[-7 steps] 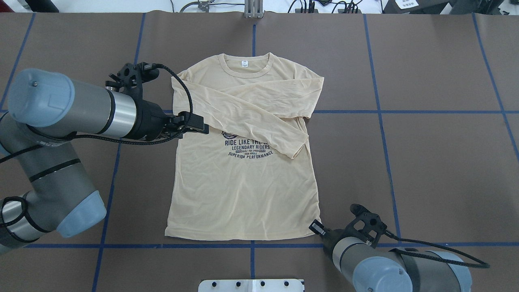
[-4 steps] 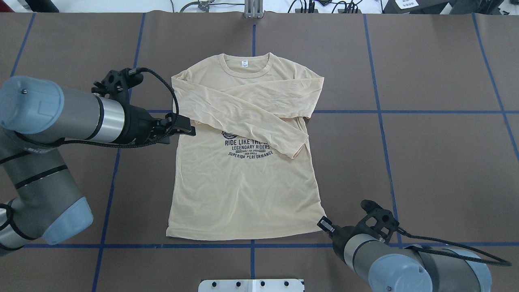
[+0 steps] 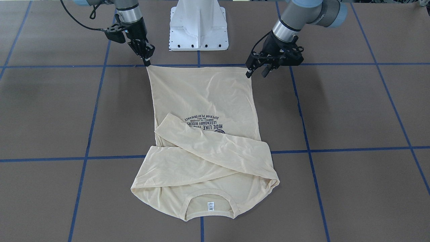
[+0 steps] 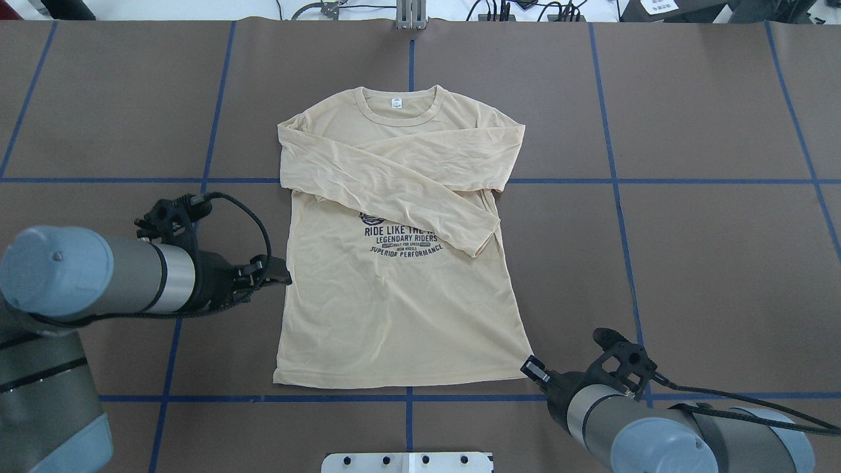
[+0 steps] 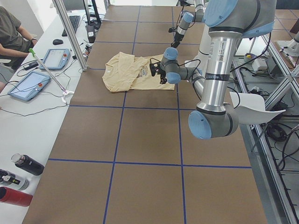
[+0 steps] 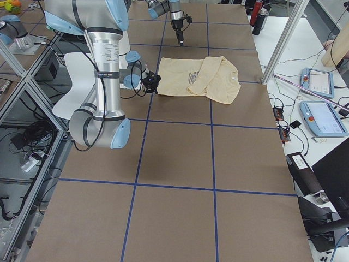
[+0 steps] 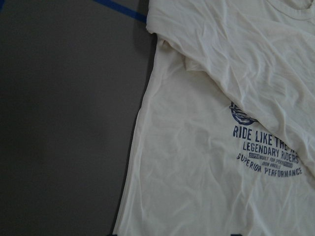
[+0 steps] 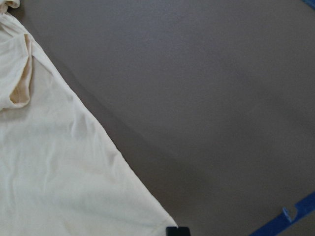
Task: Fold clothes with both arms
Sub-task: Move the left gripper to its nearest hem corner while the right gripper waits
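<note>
— What has changed?
— The left claw (image 4: 281,277) has left the crossed sleeves (image 4: 394,187) and come down the shirt's (image 4: 394,315) side edge towards the hem, jaws apart, empty. The right claw (image 4: 529,366) looks clamped on the opposite hem corner, which has drawn outward.
— Meaning?
— Likely setting up a hem-to-collar fold.
— Count?
— One shirt, flat on the table (image 4: 709,263); two sleeves; two claws.

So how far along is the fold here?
Done: both sleeves of the T-shirt lie crossed over the chest. In hand: the right gripper sits at one corner of the hem; the left gripper, open, hovers beside the opposite side edge, holding nothing. Left: the hem lies flat, not yet folded up toward the collar.
</note>
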You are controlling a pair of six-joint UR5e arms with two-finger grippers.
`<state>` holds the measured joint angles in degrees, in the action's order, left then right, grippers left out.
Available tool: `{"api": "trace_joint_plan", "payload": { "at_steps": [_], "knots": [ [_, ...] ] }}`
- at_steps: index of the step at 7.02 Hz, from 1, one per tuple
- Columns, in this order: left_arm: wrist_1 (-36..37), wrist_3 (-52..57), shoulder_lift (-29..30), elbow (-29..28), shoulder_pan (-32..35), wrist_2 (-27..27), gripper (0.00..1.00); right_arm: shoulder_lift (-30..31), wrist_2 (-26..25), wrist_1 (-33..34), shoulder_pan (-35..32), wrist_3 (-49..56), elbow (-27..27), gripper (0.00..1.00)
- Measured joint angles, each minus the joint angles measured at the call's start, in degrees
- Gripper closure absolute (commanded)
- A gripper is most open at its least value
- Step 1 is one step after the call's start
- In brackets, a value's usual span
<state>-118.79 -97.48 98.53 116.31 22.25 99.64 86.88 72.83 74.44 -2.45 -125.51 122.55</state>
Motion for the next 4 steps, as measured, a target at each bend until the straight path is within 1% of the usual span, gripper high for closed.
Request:
{"api": "trace_joint_plan", "payload": {
  "at_steps": [1, 2, 4],
  "knots": [
    [0.2, -2.6, -0.2, -1.0, -3.5, -2.1, 0.28, 0.4, 0.0, 0.0, 0.2, 0.0, 0.3, 1.00],
    [0.3, -3.7, -0.1, -2.5, -5.9, -3.8, 0.29, 0.6, 0.0, 0.0, 0.3, 0.0, 0.4, 1.00],
    [0.5, -4.3, 0.1, -3.8, -7.6, -5.1, 0.33, 0.6, 0.0, 0.0, 0.3, 0.0, 0.4, 1.00]
  ]
}}
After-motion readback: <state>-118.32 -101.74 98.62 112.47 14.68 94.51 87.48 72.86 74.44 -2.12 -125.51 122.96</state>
